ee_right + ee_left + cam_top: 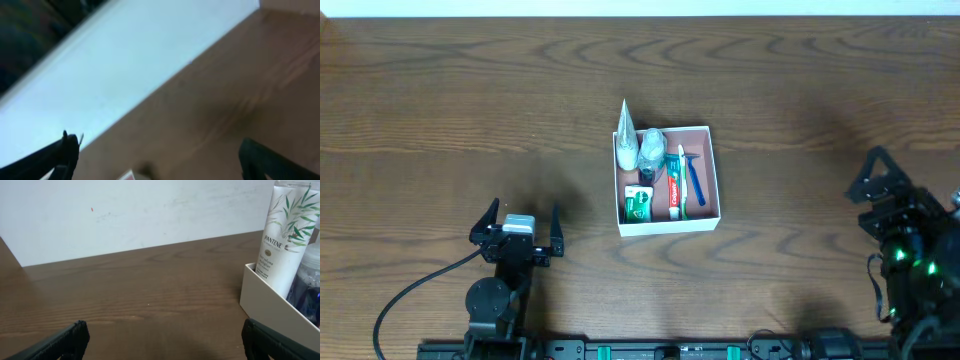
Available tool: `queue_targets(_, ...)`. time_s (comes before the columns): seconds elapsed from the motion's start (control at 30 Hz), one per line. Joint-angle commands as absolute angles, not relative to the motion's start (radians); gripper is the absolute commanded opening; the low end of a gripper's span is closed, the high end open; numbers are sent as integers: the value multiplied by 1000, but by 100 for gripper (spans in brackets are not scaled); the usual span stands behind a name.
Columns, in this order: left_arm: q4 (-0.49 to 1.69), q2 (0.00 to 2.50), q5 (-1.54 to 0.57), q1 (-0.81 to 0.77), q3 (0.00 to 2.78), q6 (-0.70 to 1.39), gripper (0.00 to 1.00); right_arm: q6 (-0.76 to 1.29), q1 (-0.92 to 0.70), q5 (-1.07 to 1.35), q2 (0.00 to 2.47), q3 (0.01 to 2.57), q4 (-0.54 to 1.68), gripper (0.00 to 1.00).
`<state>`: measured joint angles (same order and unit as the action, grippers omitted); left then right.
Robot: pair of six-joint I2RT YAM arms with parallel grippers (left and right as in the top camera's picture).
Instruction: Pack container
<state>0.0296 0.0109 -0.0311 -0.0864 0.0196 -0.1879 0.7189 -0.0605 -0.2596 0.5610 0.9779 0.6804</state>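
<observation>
The container (714, 165), a shallow square box with white walls, sits mid-table. Inside lie a white Pantene tube (625, 135) that sticks out over the far rim, a clear bottle (651, 147), a green-and-white packet (638, 203), a toothpaste tube (674, 190) and a blue razor (696, 185). My left gripper (520, 228) is open and empty, left of the box. In the left wrist view the box wall (272, 309), the tube (287, 230) and the bottle (307, 287) show at the right. My right gripper (878, 190) is open and empty, far right of the box.
The wooden table (470, 100) stretches around the box. A black cable (410, 295) loops by the left arm's base. A white wall (125, 210) lies beyond the table's far edge. The right wrist view is blurred; a corner of the box (129, 176) shows at its bottom edge.
</observation>
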Motion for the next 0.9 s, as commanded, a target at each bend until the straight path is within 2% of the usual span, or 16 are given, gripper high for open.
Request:
queue_targets(0.0, 70, 5, -23, -88, 4, -202, 98, 614, -70, -294, 490, 821, 543, 99)
queue_targets(0.2, 70, 5, -23, -88, 4, -202, 98, 199, -70, -93, 347, 514, 118, 99)
queue_targets(0.33, 70, 5, -23, -88, 4, -202, 98, -45, -54, 52, 268, 368, -14, 99)
queue_targets(0.87, 70, 5, -23, -88, 4, -202, 98, -65, -29, 27, 18, 36, -80, 99)
